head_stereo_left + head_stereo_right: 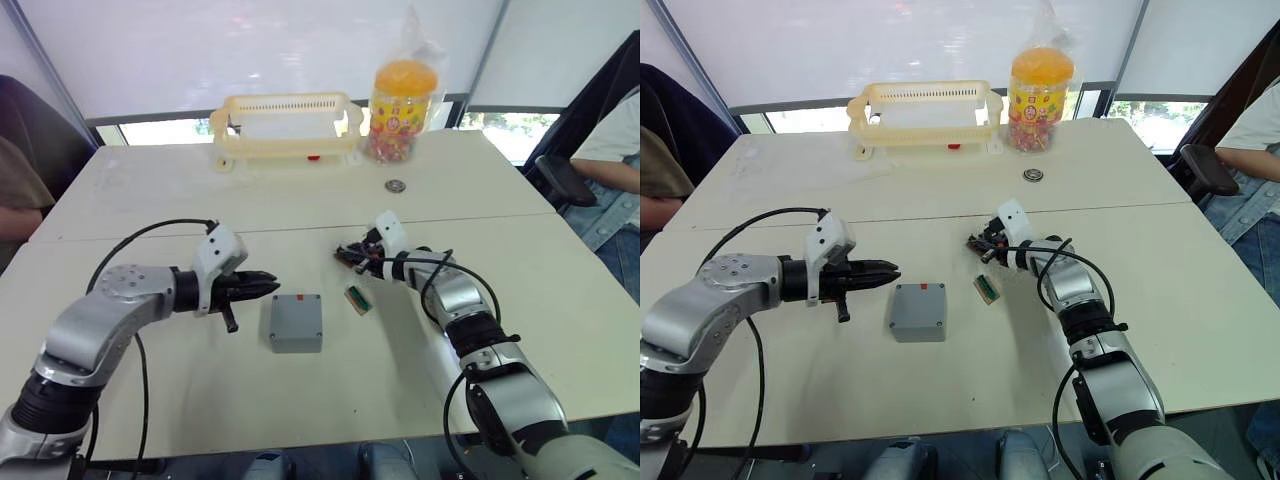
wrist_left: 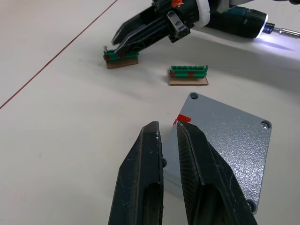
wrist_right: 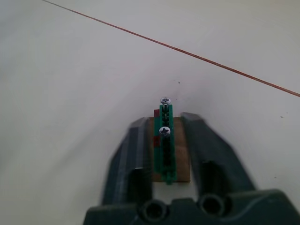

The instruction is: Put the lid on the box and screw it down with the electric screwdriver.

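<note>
The lid [image 1: 296, 322] already lies on the box [image 1: 915, 334] near the counter's [image 1: 150, 410] front edge, screws apparently not driven. Left gripper [image 1: 268, 287], fingers clenched on nothing, hovers beside it. Farther back, right gripper [image 3: 165, 140], fingers parted, straddles a green screw holder [image 3: 164, 143] (not yet squeezed).

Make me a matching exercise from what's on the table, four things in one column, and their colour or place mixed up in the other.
Things:
1 box
2 basket
3 jar
4 right gripper

Descriptions:
a orange lid
b jaws astride a green strip
c grey, by the left gripper
d pale yellow, slatted

Pairs: 1-c, 2-d, 3-a, 4-b
</note>
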Robot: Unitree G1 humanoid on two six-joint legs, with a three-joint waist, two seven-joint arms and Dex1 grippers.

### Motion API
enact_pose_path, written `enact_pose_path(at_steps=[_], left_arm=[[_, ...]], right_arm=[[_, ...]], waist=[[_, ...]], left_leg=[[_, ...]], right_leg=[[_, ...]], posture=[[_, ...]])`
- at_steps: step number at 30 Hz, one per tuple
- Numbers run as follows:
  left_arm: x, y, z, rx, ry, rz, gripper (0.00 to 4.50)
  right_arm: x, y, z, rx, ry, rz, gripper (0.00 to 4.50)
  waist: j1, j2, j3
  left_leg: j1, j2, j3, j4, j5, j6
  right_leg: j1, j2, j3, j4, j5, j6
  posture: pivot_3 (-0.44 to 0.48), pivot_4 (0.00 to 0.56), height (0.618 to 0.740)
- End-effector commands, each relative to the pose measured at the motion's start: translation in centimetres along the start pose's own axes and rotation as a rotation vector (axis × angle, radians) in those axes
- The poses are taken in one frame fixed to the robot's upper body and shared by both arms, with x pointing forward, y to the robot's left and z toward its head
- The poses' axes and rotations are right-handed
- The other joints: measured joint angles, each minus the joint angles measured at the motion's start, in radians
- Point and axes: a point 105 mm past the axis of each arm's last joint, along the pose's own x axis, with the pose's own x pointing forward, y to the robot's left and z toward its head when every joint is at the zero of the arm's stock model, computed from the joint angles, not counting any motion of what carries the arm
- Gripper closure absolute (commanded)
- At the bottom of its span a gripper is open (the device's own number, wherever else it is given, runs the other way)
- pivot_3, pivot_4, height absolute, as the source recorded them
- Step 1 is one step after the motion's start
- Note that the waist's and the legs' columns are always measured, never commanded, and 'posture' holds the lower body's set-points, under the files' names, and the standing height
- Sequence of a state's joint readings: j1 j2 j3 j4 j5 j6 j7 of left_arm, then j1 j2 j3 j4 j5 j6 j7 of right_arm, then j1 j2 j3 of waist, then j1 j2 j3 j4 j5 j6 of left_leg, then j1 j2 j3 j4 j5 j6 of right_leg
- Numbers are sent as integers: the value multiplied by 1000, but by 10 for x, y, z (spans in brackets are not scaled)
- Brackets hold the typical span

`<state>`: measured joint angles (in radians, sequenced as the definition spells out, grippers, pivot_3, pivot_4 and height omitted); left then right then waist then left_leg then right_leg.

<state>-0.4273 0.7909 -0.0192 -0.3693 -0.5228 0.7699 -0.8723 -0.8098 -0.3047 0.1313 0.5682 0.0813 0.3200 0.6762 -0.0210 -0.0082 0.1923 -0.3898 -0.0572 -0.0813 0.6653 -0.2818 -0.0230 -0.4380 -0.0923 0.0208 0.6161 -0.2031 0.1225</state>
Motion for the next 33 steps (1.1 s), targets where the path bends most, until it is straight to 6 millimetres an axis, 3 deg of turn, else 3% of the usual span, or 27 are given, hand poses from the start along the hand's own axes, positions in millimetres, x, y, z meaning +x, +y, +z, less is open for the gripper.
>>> enact_pose_path(at_steps=[1, 10, 13, 25, 33], left_arm=[[-1, -4, 8, 46, -21, -2, 3940], [1, -3, 7, 46, -23, 3, 3940], [1, -3, 6, 46, -21, 3, 3940], [4, -4, 5, 45, -21, -4, 3940], [7, -5, 4, 43, -28, -9, 3940]], right_arm=[[0, -3, 18, -39, -46, -5, 3724], [1, -4, 12, -41, -26, -15, 3724], [1, -5, 13, -36, -32, -22, 4449], [-2, -3, 13, -30, -32, -11, 4449], [-6, -6, 27, -5, -75, -17, 4449]], waist=[[0, 0, 0], [0, 0, 0], [0, 0, 0], [0, 0, 0], [0, 0, 0]], left_leg=[[0, 0, 0, 0, 0, 0], [0, 0, 0, 0, 0, 0], [0, 0, 0, 0, 0, 0], [0, 0, 0, 0, 0, 0], [0, 0, 0, 0, 0, 0]], right_leg=[[0, 0, 0, 0, 0, 0], [0, 0, 0, 0, 0, 0], [0, 0, 0, 0, 0, 0], [0, 0, 0, 0, 0, 0], [0, 0, 0, 0, 0, 0]], posture=[[0, 150, 740], [0, 150, 740], [0, 150, 740], [0, 150, 740], [0, 150, 740]])
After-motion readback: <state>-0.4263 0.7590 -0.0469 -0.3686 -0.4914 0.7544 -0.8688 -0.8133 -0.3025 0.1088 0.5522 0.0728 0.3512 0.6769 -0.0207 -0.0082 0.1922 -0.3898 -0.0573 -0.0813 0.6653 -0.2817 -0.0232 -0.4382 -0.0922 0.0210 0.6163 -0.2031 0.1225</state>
